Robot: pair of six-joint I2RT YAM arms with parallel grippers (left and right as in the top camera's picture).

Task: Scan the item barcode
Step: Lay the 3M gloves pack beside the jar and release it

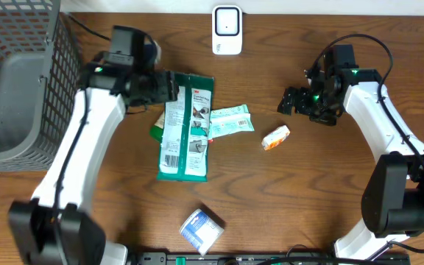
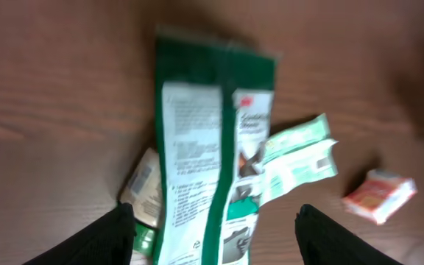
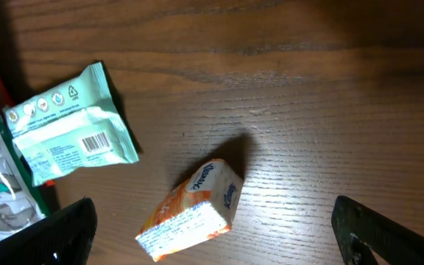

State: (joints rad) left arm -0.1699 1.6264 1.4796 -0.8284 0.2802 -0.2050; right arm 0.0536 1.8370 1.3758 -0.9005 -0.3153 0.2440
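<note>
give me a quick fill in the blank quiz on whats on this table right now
1. The Kleenex pack is mostly ___ in colour.
2. The mint-green packet lies with its ___ facing up.
3. The wire basket stands beside the robot's ___ arm.
4. The left gripper hovers with jaws ___ over one end of the long green package.

Missing words: white; barcode; left; open
</note>
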